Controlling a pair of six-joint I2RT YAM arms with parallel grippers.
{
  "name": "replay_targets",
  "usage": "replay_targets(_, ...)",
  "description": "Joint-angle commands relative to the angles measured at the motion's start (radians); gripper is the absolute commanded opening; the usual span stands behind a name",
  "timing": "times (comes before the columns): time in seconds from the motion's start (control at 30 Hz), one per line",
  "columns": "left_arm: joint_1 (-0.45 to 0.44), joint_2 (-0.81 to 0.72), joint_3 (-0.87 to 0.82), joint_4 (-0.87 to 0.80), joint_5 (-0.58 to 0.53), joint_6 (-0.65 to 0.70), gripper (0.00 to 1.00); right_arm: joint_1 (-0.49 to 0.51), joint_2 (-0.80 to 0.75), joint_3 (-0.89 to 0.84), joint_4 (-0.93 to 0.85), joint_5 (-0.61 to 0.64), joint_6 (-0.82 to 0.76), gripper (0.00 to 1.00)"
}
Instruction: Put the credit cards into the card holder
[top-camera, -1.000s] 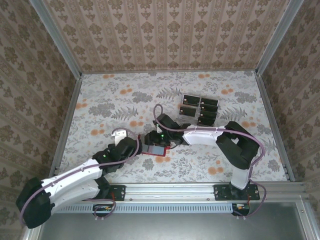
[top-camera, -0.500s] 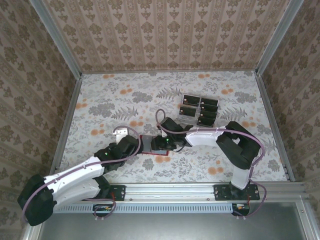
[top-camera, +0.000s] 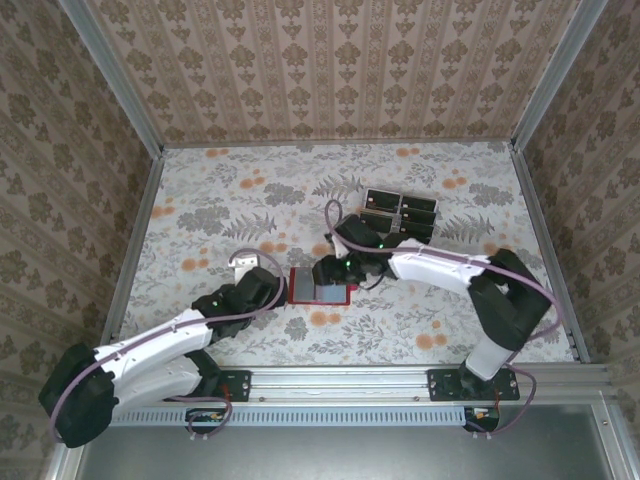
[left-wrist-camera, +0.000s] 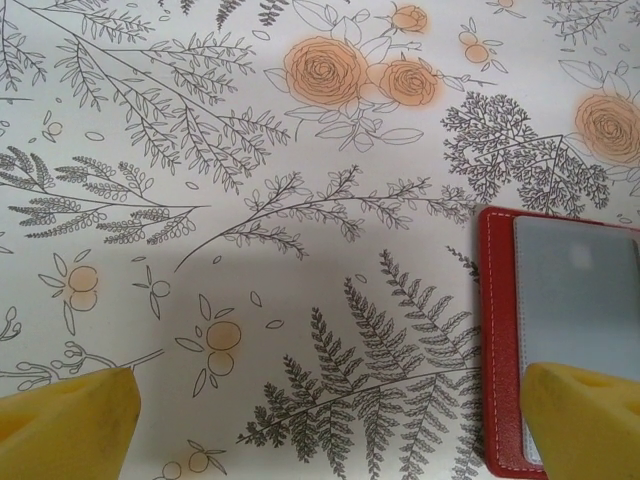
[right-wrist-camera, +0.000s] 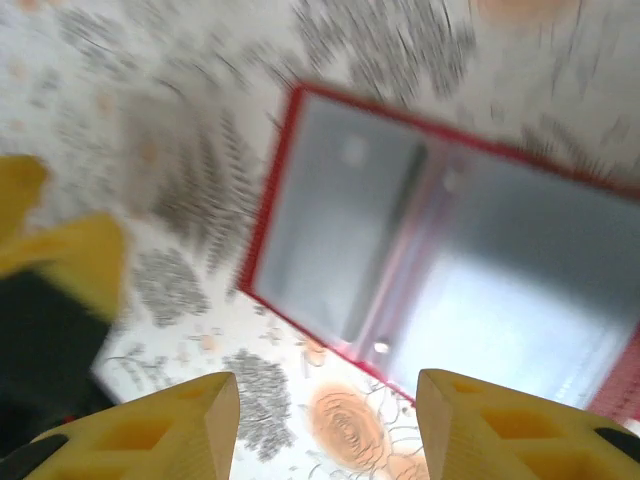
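The red card holder (top-camera: 318, 286) lies open and flat on the floral table, its grey inner pockets facing up. In the left wrist view its left edge (left-wrist-camera: 497, 330) is at the right, and in the blurred right wrist view the card holder (right-wrist-camera: 440, 250) spreads across the middle. My left gripper (top-camera: 266, 287) is open just left of the holder; one yellow fingertip (left-wrist-camera: 585, 420) overlaps its near-left corner. My right gripper (top-camera: 325, 272) hovers over the holder's right part, open, with nothing between its fingers (right-wrist-camera: 520, 425). Several black credit cards (top-camera: 400, 215) lie clustered at the back right.
Patterned walls and metal rails (top-camera: 535, 235) enclose the floral table (top-camera: 220, 210). The left gripper's yellow finger (right-wrist-camera: 60, 250) appears at the left in the right wrist view. Bare tablecloth lies to the left and in front of the holder.
The right gripper has pulled back to the right and risen off the card holder, which now lies spread open. The left gripper has shifted slightly along the holder's left edge.
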Motion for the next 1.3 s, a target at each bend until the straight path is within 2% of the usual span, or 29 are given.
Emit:
replay_targets(0.0,0.032,0.025,0.050,0.012,0.063,0.051,1.00,-0.080,-0.099,0.132,-0.199,0.098,-0.172,0.52)
replay_targets(0.17,0.089,0.104,0.111,-0.005,0.150,0.102,1.00,-0.155,-0.107,0.263,-0.445,0.471,-0.450,0.52)
replay_targets(0.23,0.110,0.141,0.141,-0.012,0.179,0.119,1.00,-0.176,-0.095,0.279,-0.476,0.575,-0.528,0.52)
replay_targets(0.37,0.137,0.213,0.190,-0.021,0.230,0.146,1.00,-0.185,-0.059,0.286,-0.515,0.691,-0.663,0.52)
replay_targets(0.67,0.141,0.251,0.210,-0.010,0.257,0.147,1.00,-0.203,0.030,0.245,-0.546,0.838,-0.813,0.50)
replay_targets(1.27,0.150,0.263,0.191,0.013,0.271,0.148,1.00,-0.259,0.207,0.236,-0.505,0.850,-0.853,0.44)
